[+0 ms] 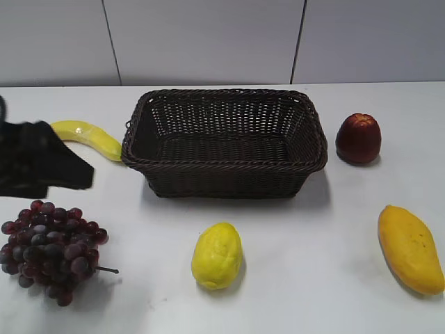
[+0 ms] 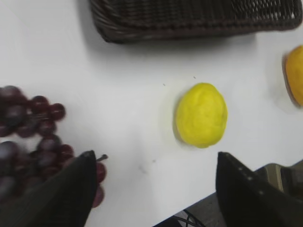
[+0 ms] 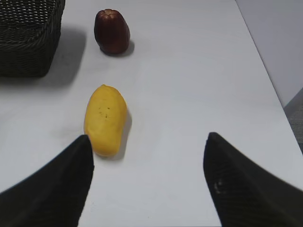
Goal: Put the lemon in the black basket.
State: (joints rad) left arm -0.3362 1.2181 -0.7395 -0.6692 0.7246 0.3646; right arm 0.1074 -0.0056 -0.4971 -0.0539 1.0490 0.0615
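The bright yellow lemon lies on the white table in front of the black basket, which stands empty at the middle back. In the left wrist view the lemon lies ahead and to the right of my open left gripper, apart from it; the basket's near wall runs along the top. The left arm shows as a blurred black shape at the left edge. My right gripper is open and empty above bare table; it is out of the exterior view.
Red grapes lie front left, close to my left finger. A banana lies left of the basket. A dark red fruit stands back right. A mango lies front right, ahead of and below my right gripper.
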